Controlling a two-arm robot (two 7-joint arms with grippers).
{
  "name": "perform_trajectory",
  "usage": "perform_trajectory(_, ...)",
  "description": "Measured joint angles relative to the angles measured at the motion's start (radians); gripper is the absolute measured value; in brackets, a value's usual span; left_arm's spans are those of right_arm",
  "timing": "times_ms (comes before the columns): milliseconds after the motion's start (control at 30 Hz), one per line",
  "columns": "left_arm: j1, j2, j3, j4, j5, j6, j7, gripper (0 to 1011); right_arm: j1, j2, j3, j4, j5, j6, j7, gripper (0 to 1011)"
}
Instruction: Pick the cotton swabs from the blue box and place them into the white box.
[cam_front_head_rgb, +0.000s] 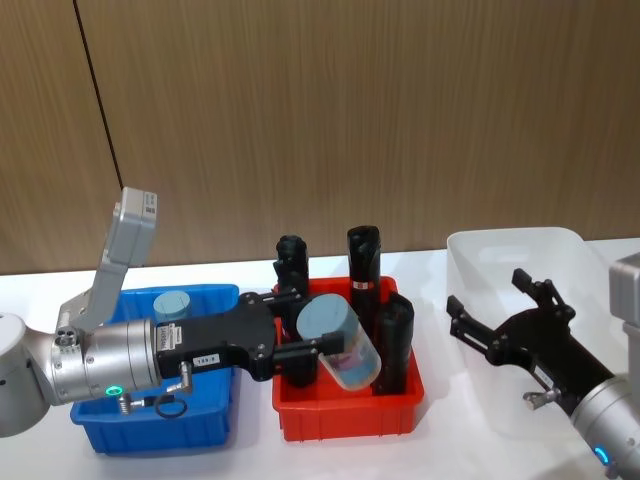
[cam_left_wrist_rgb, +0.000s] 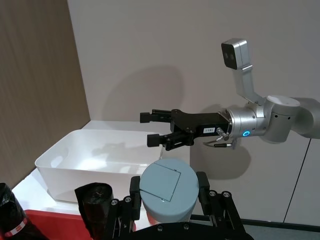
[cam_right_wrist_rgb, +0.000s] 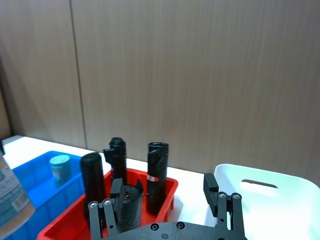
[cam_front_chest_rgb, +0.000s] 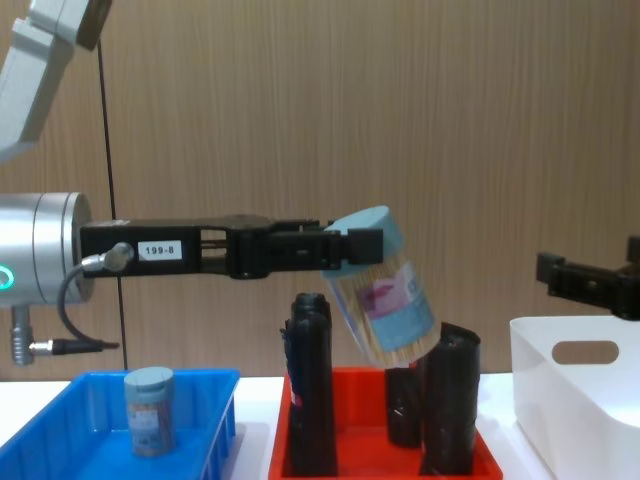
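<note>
The left gripper (cam_front_head_rgb: 305, 325) is clamped on a cotton swab jar (cam_front_head_rgb: 342, 345), held above the red tray (cam_front_head_rgb: 345, 420) and tilted, lid up-left and base down-right. The white box (cam_front_head_rgb: 510, 238) lies farther to the robot's right. There the right gripper (cam_front_head_rgb: 487, 290) hovers with jaws spread wide, facing the jar and likely nearer for a handover.

Seemingly a robot test lab: bare wood-panelled wall (cam_front_head_rgb: 400, 120), plain white table (cam_front_head_rgb: 350, 462).

One cotton swabs jar (cam_front_chest_rgb: 385, 290) tilted midair, second jar (cam_front_chest_rgb: 150, 410) upright in blue box (cam_front_chest_rgb: 50, 432); white box (cam_front_chest_rgb: 570, 420) apart
</note>
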Motion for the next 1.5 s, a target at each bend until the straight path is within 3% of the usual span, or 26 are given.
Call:
perform_trajectory(367, -0.005, -0.003, 0.002, 0.007, -0.006, -0.004, -0.020, 669, 0.007, 0.025, 0.006, -0.017, 0.015, 0.036, 0.111, 1002)
perform_trajectory(967, -0.009, -0.004, 0.004, 0.012, -0.010, -0.007, -0.032, 668, 0.063, 0.083, 0.018, -0.028, 0.059, 0.129, 0.390, 1002)
perform_trajectory(1233, -0.009, -0.004, 0.004, 0.012, -0.010, -0.008, -0.034, 668, 0.108, 0.097, 0.012, -0.021, 0.051, 0.172, 0.530, 1002)
perform_trajectory(1500, -0.010, -0.004, 0.004, 0.013, -0.010, -0.008, -0.035, 669, 0.154, 0.098, -0.004, -0.012, 0.018, 0.207, 0.622, 1002)
